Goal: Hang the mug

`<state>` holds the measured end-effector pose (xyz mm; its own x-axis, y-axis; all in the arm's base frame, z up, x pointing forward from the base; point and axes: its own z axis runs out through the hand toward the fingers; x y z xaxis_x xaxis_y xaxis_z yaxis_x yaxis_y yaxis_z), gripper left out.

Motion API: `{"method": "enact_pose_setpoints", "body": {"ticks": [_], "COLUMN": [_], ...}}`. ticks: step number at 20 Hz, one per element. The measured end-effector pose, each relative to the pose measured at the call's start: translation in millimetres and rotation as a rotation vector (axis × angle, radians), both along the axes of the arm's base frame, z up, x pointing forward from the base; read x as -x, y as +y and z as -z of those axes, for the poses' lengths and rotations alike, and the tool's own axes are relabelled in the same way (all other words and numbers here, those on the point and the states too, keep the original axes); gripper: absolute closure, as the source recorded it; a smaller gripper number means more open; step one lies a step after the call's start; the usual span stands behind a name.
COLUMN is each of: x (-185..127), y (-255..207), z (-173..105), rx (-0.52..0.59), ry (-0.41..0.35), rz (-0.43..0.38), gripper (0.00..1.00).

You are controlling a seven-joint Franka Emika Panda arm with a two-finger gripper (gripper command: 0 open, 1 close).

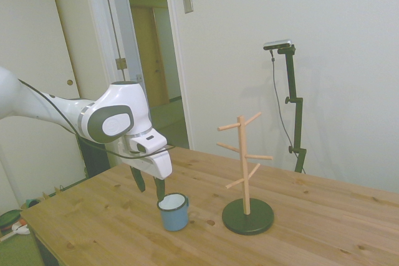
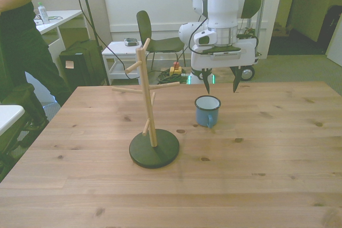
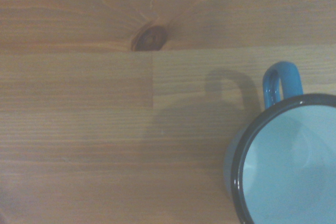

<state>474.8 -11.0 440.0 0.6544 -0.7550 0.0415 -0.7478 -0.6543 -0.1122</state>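
In the front view a wooden peg stand (image 2: 149, 110) rises left of centre on the counter (image 2: 267, 148). Just right of it, the light-blue enamel mug (image 2: 207, 111) sits upright, and the hand (image 2: 220, 86) hangs above it, fingers spread wide, holding nothing.

Table (image 2: 278, 148) with mug (image 2: 207, 111), peg stand (image 2: 154, 149)
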Motion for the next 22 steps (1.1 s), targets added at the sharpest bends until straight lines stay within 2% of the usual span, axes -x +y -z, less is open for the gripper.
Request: {"method": "enact_pose_setpoints", "body": {"ticks": [8, 9, 14, 22], "x": [-23, -25, -29, -30], "y": [-8, -8, -4, -16], "z": [34, 39, 54, 51], "rx": [-0.004, -0.005, -0.005, -0.009], "ry": [0.013, 0.017, 0.030, 0.026], "rz": [0.017, 0.017, 0.009, 0.045], "gripper": [0.00, 1.00, 1.00, 1.00]}}
